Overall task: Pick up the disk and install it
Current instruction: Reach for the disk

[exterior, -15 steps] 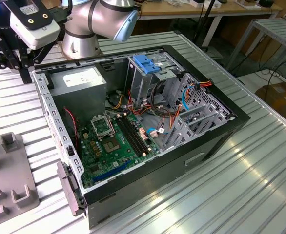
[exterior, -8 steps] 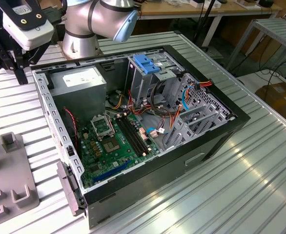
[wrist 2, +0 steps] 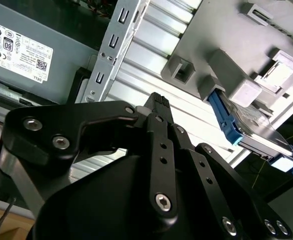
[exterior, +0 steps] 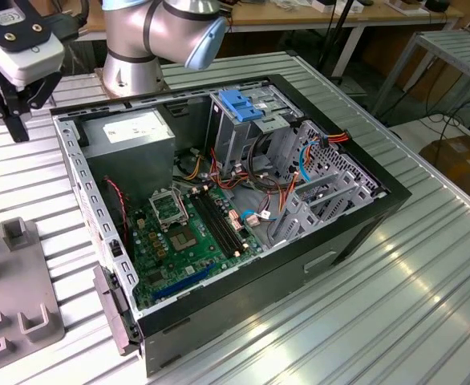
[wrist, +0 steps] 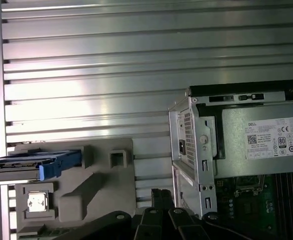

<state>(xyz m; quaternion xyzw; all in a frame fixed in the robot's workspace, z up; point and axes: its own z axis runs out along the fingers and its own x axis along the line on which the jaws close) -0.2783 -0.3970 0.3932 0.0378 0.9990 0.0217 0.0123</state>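
The disk (wrist: 29,163) rests in a slot of the grey fixture (wrist: 94,192), seen edge-on with its blue side rail toward me. In the second wrist view the disk (wrist 2: 249,131) shows its blue rail and metal body beside the fixture's blocks (wrist 2: 221,70). My gripper (wrist 2: 159,99) is shut with nothing in it. It hangs over the ribbed table between the fixture and the computer case's corner (wrist: 191,145), apart from the disk. In the exterior view the gripper (exterior: 16,128) is at the far left, above the table, left of the case.
The open computer case (exterior: 363,216) lies in the middle of the table, holding a motherboard (exterior: 187,233), a grey power supply (exterior: 131,132) and a blue-topped drive cage (exterior: 243,108). The arm's base (exterior: 135,64) stands behind it. Part of the grey fixture (exterior: 18,305) sits at the exterior view's lower left.
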